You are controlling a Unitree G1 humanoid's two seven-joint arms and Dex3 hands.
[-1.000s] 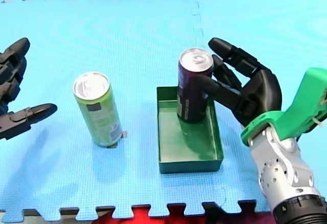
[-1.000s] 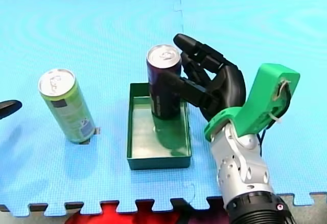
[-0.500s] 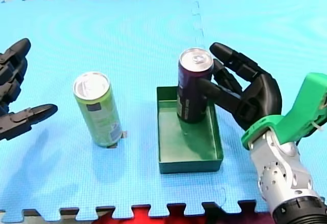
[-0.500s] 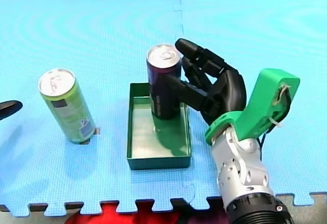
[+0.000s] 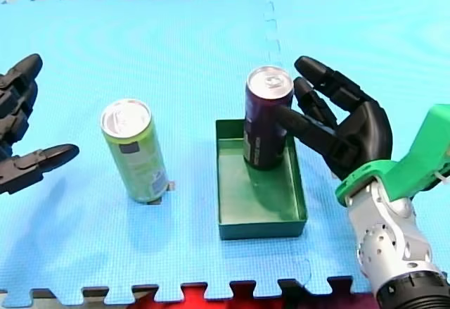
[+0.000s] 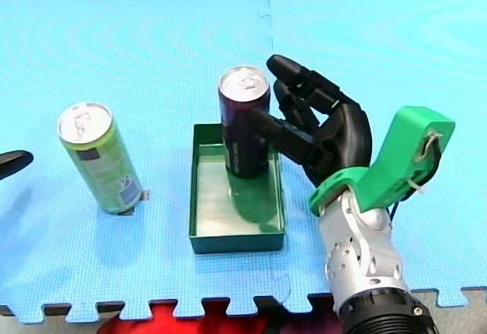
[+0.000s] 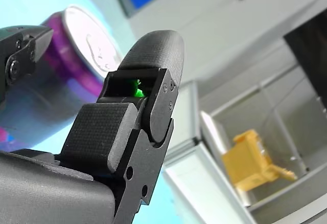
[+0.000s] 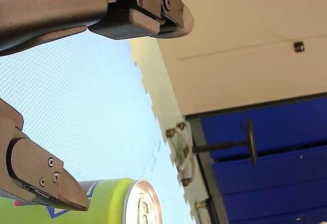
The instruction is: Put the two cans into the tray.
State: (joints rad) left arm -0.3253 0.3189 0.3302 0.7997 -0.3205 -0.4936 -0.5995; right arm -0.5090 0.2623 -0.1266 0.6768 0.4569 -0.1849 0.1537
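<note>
My two head cameras, set slightly apart, look forward and down at the blue mat (image 5: pixel 176 41). Both share the tray (image 5: pixel 261 228), purple can (image 5: pixel 264 129) and green can (image 5: pixel 137 154). Each wrist camera sits very close behind my fingers (image 7: pixel 153 66), one facing the purple can, one the green can.

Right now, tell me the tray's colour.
The tray is dark green, clearest in the first head view.

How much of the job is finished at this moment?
Done: the purple can stands in the tray. In hand: nothing; the open right hand is beside that can. To do: the green can, on the mat near the open left hand.
</note>
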